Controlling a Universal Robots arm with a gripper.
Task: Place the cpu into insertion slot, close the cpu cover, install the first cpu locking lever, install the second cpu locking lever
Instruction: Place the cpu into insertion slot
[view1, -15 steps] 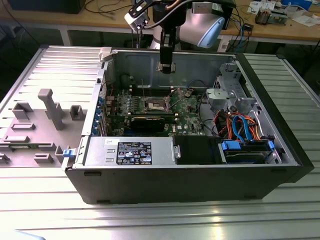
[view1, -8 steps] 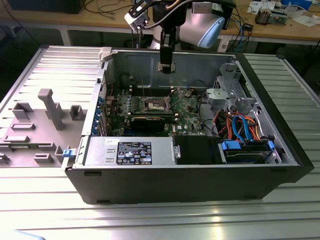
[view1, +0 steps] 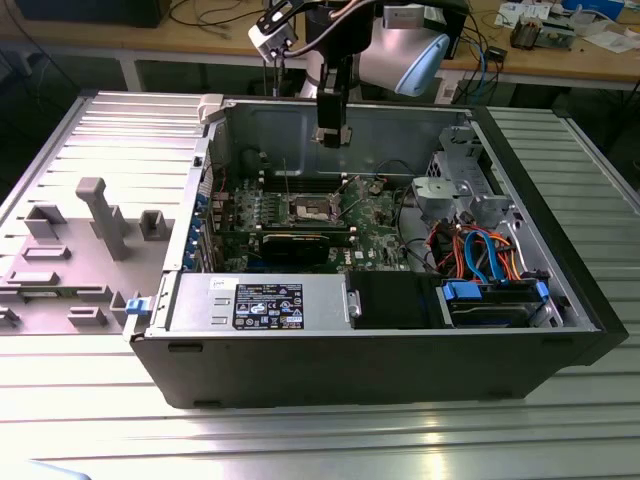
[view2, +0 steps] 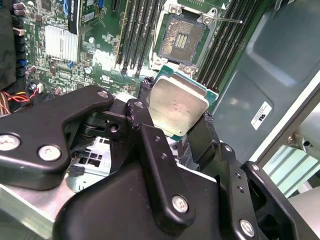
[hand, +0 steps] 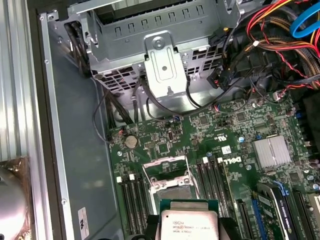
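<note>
Cpu (view2: 178, 107), the small flat square chip with a pale silvery face, sat clamped by its edges between the black fingers (view2: 145, 127) of the gripper (view1: 332, 135), above the green motherboard (view2: 97, 52). In the exterior view the square silver-rimmed insertion slot (view1: 312, 208), dark centre bare, lay near six o'clock of the gripper. A tilted landing could likely bend its contacts; long black memory slots (view2: 135, 30) and a thin locking lever (view2: 225, 20) crowded the rim, with open room overhead.
</note>
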